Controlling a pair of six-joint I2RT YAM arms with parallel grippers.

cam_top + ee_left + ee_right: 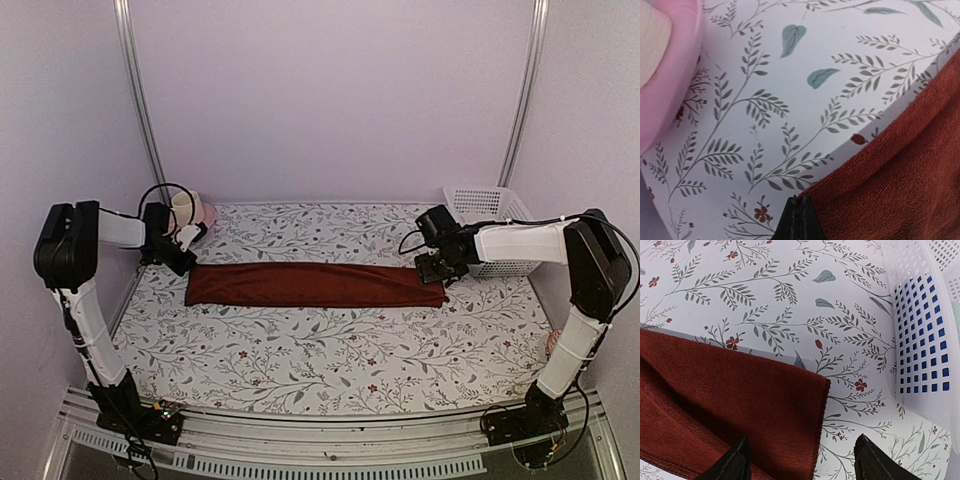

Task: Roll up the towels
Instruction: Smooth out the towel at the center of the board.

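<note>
Maroon towel (315, 285) in a long strip on worktop (330, 350), left pincer (797, 219) closed at one corner, perhaps nipping it, right pincer (801, 452) wide open above other end

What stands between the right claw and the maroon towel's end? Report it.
Nothing visible. The right claw is open over the end of the maroon towel, one finger above the cloth, the other above the table covering. The white basket stands aside, apart from the towel.
</note>
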